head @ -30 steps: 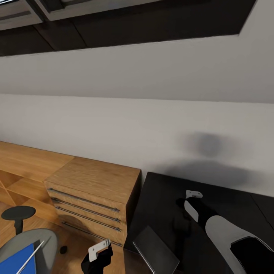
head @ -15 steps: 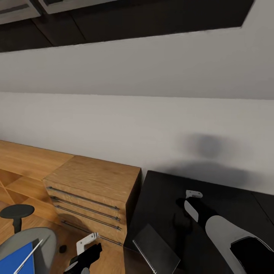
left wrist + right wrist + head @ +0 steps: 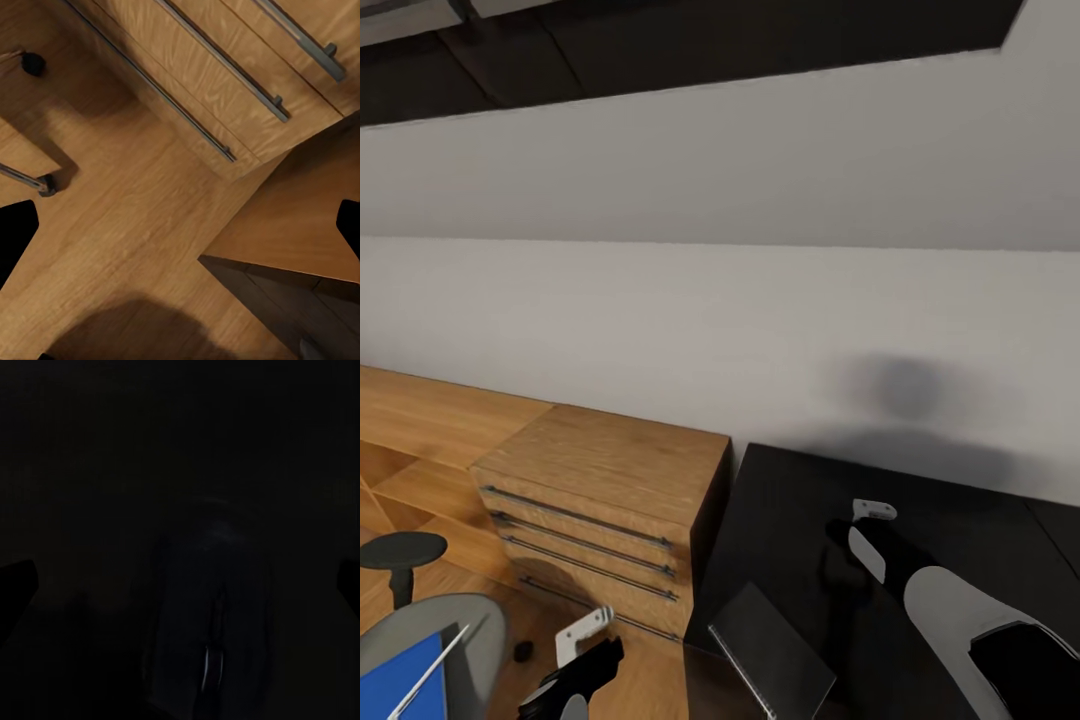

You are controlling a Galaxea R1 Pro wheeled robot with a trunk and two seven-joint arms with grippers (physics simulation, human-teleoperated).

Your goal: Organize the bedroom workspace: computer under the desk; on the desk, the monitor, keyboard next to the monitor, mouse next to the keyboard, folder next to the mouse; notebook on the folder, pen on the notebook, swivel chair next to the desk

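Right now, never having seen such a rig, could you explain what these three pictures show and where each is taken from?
This is a simulated wheeled robot with two arms, each ending in a two-fingered tool. The big picture comes from its head camera; the others from cameras near each tool. The left tool hangs open over the light wood floor, before a light wooden drawer unit with bar handles. The right tool is open above the glossy black desk; its dark picture shows a small dark rounded mouse beneath, ungrasped. A flat dark rectangle with a pale edge lies at the desk's near edge; keyboard or notebook, I cannot tell. Lower left, the grey swivel chair carries a bright blue folder and thin silvery pen. Nothing is held.
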